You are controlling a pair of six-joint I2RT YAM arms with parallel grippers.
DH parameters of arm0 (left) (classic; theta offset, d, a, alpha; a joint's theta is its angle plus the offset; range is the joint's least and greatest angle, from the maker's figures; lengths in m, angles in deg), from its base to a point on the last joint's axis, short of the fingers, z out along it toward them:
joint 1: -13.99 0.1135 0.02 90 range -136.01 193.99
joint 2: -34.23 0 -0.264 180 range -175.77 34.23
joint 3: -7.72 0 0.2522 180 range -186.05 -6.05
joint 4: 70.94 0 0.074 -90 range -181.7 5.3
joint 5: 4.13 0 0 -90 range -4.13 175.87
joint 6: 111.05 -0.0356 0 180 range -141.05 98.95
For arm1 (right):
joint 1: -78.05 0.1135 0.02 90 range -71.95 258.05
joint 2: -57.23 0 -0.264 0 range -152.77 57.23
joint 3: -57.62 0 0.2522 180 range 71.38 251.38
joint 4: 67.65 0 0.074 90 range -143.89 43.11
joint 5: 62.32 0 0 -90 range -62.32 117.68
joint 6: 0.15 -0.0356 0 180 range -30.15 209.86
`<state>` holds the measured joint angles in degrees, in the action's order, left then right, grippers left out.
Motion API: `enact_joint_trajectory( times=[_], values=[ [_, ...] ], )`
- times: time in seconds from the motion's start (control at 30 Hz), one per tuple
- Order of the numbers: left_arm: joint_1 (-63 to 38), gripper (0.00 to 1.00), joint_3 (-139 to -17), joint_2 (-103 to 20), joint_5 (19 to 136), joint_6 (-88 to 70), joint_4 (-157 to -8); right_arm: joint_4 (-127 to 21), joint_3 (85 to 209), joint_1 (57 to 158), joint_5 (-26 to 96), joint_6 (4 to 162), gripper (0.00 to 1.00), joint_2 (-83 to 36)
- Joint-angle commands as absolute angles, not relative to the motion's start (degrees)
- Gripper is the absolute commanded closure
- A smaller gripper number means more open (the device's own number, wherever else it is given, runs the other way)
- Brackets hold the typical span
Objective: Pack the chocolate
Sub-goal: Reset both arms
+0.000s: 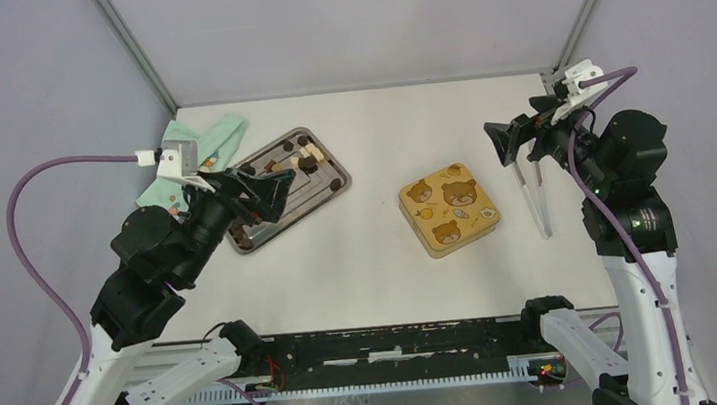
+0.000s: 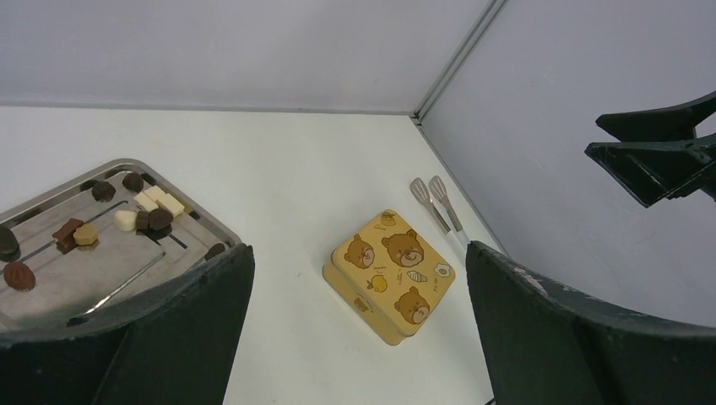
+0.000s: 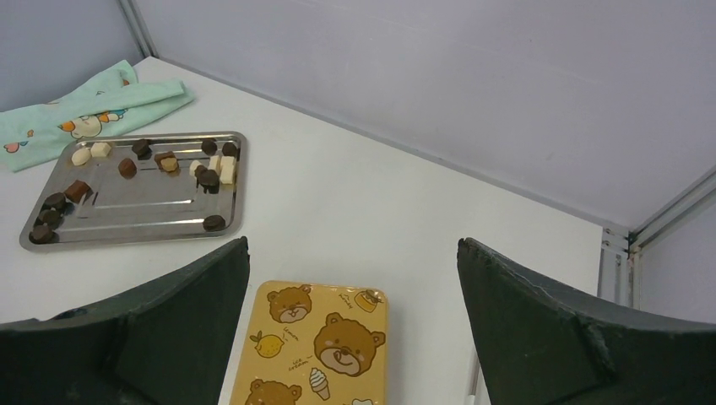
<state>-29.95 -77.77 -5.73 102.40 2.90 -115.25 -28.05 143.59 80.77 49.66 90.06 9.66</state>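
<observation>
Steel tray (image 1: 334, 187) holds loose chocolates (image 3: 208, 177), dark and pale; yellow bear tin (image 1: 449, 209) sits lid-on mid-table, tongs (image 1: 534, 199) just right of it. Left gripper (image 1: 266, 193) above the tray, fingers spread wide, empty; right gripper (image 1: 504, 142) also gaping, empty. Pieces are small, so tongs probably beat bare fingers. Tin lettering too small to read

White table (image 1: 359, 251) (grey walls (image 1: 358, 16))
</observation>
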Motion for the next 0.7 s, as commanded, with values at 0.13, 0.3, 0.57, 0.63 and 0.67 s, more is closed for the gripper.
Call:
enact_joint_trajectory(
  times=[0.13, 0.3, 0.57, 0.63, 0.67],
  values=[
    [-29.7, 0.0, -77.4, -5.4, 103.5, 2.8, -115.6, -29.8, 142.1, 80.6, 51.0, 89.3, 0.02, 10.0],
    [-29.7, 0.0, -76.3, -5.4, 103.3, 2.9, -115.5, -29.9, 141.1, 80.5, 52.0, 89.4, 0.02, 10.1],
    [-29.7, 0.0, -75.4, -4.9, 103.1, 3.1, -115.5, -30.1, 140.7, 80.5, 52.5, 89.4, 0.02, 10.0],
    [-29.7, 0.0, -75.3, -4.7, 103.1, 2.9, -115.5, -30.2, 140.4, 80.5, 52.9, 89.4, 0.02, 10.0],
    [-29.7, 0.0, -75.2, -4.7, 103.1, 2.8, -115.5, -30.3, 140.3, 80.5, 52.9, 89.4, 0.02, 9.9]
  ],
)
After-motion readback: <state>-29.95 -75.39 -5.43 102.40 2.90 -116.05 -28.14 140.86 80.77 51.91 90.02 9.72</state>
